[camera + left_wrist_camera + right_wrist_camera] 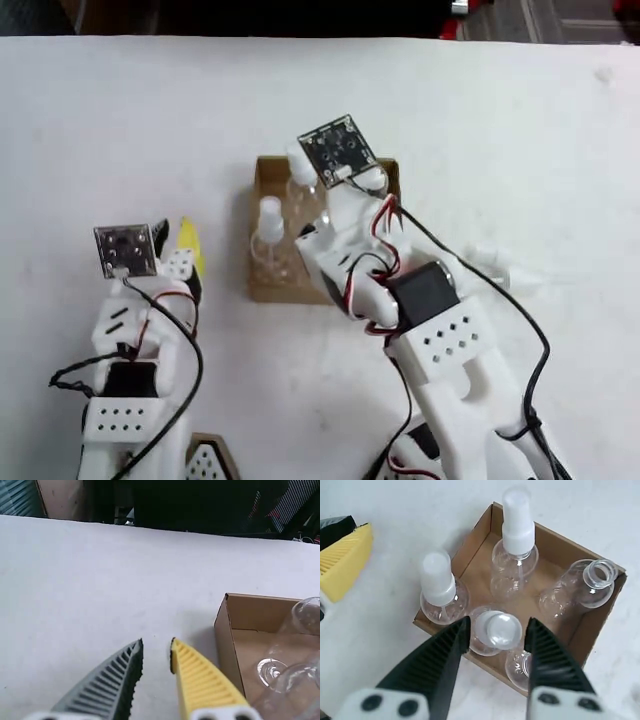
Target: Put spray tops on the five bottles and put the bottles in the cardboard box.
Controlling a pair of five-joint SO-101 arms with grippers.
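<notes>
On the white desk (120, 130) the cardboard box (476, 539) is set between both arms, within reach of each. The right jaws are held open above it, straddling a capped bottle (502, 629) inside, likely for a straight grip. The left jaws are parted slightly, empty, beside the box. One open-necked bottle (596, 575) is seen untopped inside.

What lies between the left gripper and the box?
Only bare table lies between the left gripper and the box, as the left wrist view shows.
</notes>
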